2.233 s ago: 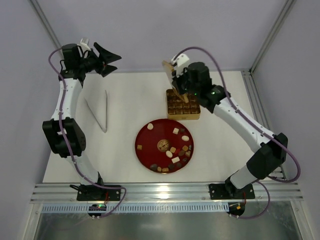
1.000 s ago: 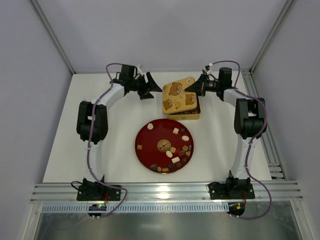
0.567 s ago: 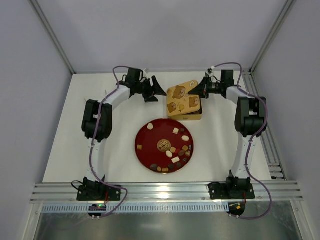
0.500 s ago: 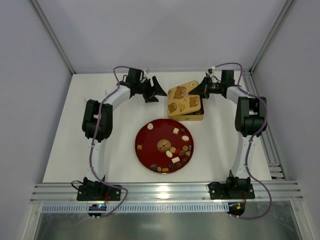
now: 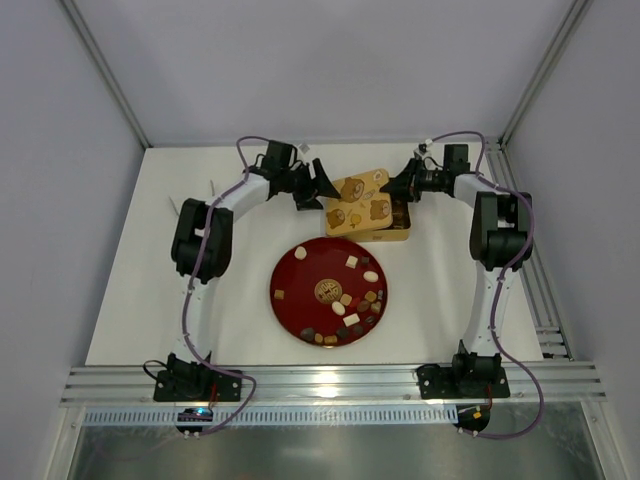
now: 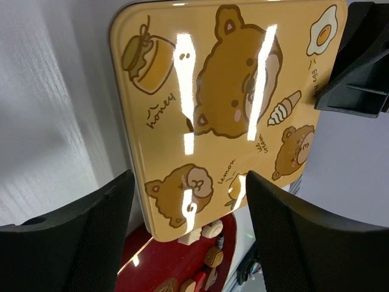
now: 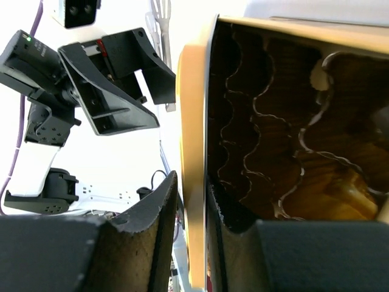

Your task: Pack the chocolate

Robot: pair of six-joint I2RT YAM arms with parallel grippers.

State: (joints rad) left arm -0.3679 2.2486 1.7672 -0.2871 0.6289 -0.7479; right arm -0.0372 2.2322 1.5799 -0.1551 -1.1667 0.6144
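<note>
Observed from the overhead view: the right gripper (image 5: pixel 393 187) is slightly open at the far-right edge of the bear-print lid (image 5: pixel 362 198). In the right wrist view a gold edge runs between its two pads (image 7: pixel 159 225). The lid sits tilted over the gold tin (image 5: pixel 385 236) and covers most of it, leaving only the near wall and a strip of dark cells on the right exposed.

The left gripper (image 5: pixel 318 186) is at the lid's left edge with its jaws spread wide and nothing in them. In its own wrist view the lid's near corner lies between the two fingers (image 6: pixel 91 243). I cannot tell whether either finger touches the metal.

Chocolate (image 5: pixel 352 308): loose pieces in brown, caramel and cream lie on the red plate (image 5: pixel 290 270), just in front of the tin, mostly along its right and near side. One larger round piece sits near the middle. The left wrist view catches only the plate's edge and a few pieces under the lid, the rest being cut off.

Tin contents: the right wrist view shows wavy brown paper cups in the cells. It is too close and too dark to count the pieces in them — I make out brown shapes and one pale spot, no more.

A white slotted utensil (image 7: pixel 158 17) is cut off at that frame's top edge.
</note>
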